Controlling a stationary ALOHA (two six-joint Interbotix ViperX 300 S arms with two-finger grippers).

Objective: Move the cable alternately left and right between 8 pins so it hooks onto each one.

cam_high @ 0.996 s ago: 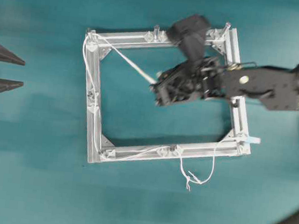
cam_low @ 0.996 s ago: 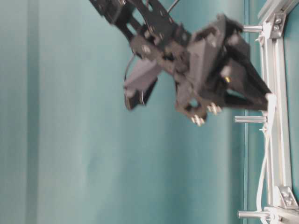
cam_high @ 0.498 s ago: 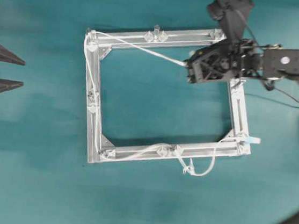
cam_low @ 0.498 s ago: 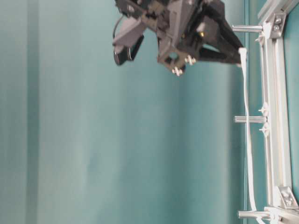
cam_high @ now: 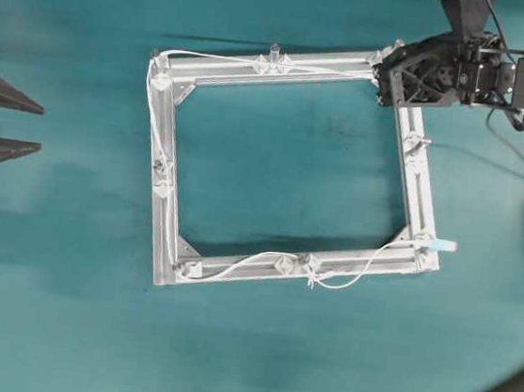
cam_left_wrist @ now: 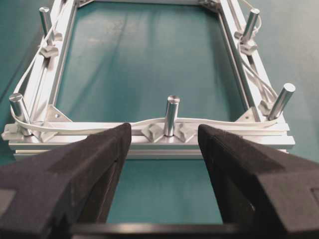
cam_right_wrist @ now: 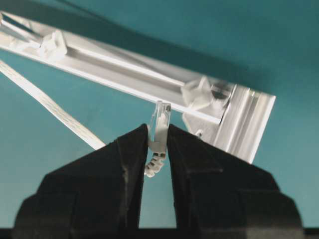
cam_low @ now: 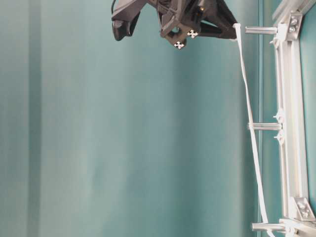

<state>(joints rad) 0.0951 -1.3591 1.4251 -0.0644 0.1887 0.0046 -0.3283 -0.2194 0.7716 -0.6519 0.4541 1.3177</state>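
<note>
The right gripper hangs over the far right corner of the aluminium frame, its jaws pinched narrow on the clear plug end of the white cable. From there the cable runs back along the top rail toward the far left corner, taut in the table-level view, slanting down past the mid-rail pin. The corner pin sits just beside the plug, between it and the frame, so the coming move likely turns on carrying the plug round that pin's outer side. The cable's long axis lies along the top rail. The left gripper is spread wide and empty, parked well off (the right arm is far nearer). No containers here; along the left and bottom rails the cable already weaves past pins.
</note>
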